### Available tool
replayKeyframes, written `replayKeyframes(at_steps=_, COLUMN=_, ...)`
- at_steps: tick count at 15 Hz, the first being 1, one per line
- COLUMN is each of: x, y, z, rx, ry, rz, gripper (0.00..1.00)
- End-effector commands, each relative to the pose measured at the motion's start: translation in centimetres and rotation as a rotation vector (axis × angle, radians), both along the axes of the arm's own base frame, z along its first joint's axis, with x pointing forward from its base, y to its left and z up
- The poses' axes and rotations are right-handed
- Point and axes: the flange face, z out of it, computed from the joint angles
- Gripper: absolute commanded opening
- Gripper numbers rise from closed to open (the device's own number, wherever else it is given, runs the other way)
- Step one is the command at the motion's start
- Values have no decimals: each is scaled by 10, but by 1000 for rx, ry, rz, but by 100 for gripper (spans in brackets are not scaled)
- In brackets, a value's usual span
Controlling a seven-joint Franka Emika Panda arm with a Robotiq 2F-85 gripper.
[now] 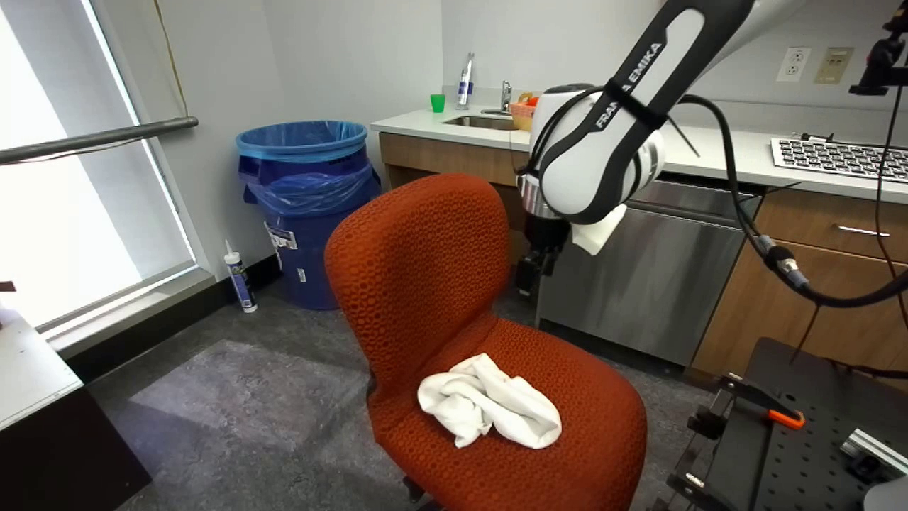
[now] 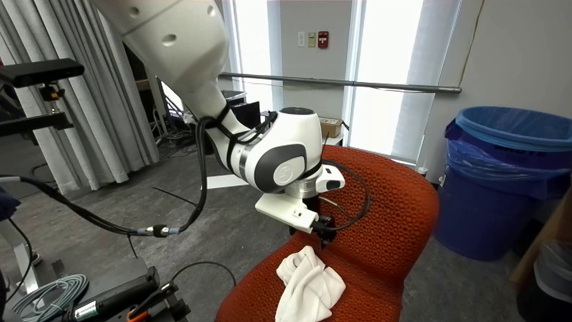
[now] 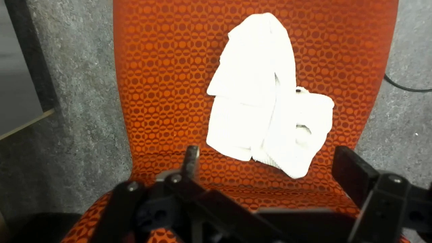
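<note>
orange-red upholstered chair (image 1: 521, 349), its circle-patterned seat (image 3: 162, 84) bearing, in my wrist view, a crumpled white fabric cloth (image 3: 249, 77) near the backrest (image 1: 425, 277); beneath the chair, the mottled dark-grey floor (image 1: 298, 411), on which i also see a round blue plastic bin (image 1: 319, 252) and a slim white-and-blue sealant tube (image 1: 241, 280).

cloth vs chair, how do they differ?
Color: the cloth is plain white; the chair is orange-red with a circle pattern.
Size: the cloth is much smaller than the chair.
Pose: the cloth lies crumpled; the chair stands upright.
Shared: neither is held by the open fingers.
</note>
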Motion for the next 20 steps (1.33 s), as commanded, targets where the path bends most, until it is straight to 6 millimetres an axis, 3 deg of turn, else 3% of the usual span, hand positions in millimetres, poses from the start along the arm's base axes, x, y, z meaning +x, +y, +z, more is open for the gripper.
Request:
replayKeyframes(at_steps=1, x=39, y=10, z=-49, rx=-31, ry=16, rz=-3, gripper=100)
replayKeyframes(at_steps=9, x=73, y=33, z=-133, rx=-51, ry=63, rz=23, gripper=100)
replayKeyframes(at_steps=20, x=65, y=35, z=-137, rx=-33, ry=89, rz=29, gripper=100)
